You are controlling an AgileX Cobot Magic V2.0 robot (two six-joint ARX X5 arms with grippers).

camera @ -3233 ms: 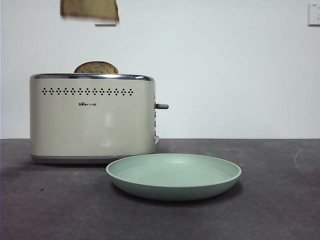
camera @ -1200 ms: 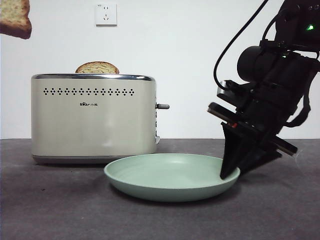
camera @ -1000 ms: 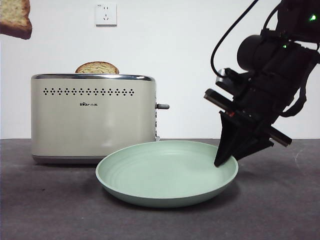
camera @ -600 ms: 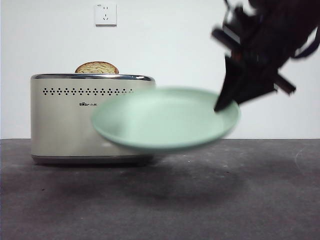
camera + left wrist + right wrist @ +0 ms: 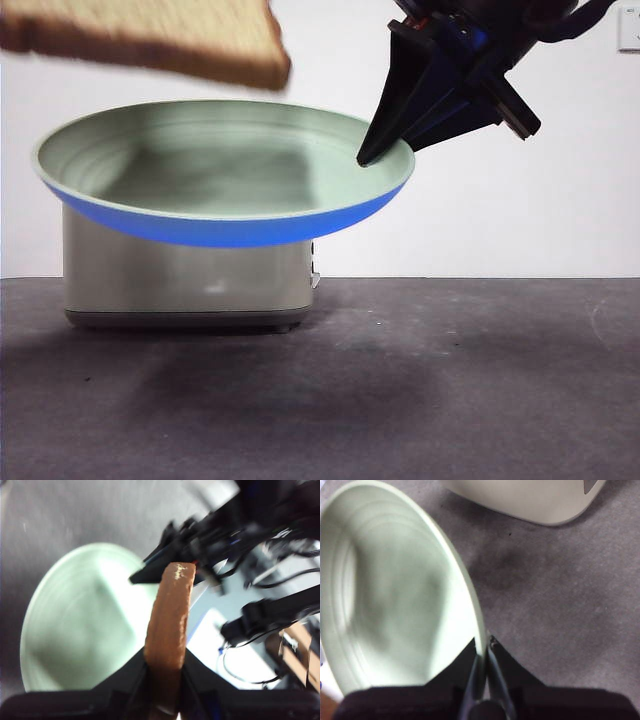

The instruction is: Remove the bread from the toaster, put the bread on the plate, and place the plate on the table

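My right gripper (image 5: 372, 152) comes down from the upper right and is shut on the rim of the mint-green plate (image 5: 220, 170), holding it in the air, tilted, in front of the cream toaster (image 5: 190, 285). The right wrist view shows the jaws (image 5: 483, 652) pinching the plate's edge (image 5: 385, 595) above the table (image 5: 560, 605). The bread (image 5: 150, 35), a tan slice with dark crust, hangs just over the plate's left half. My left gripper (image 5: 165, 662) is shut on the bread (image 5: 170, 615), seen edge-on, with the plate (image 5: 75, 625) beneath it.
The toaster stands at the back left of the dark table (image 5: 450, 380), and its top is hidden behind the plate. In the right wrist view the toaster's corner (image 5: 530, 497) lies beyond the plate. A wall socket (image 5: 628, 30) sits at the top right.
The right gripper has lifted the plate off the table, up and to the left, in front of the toaster. The bread has come in from the upper left over the plate.
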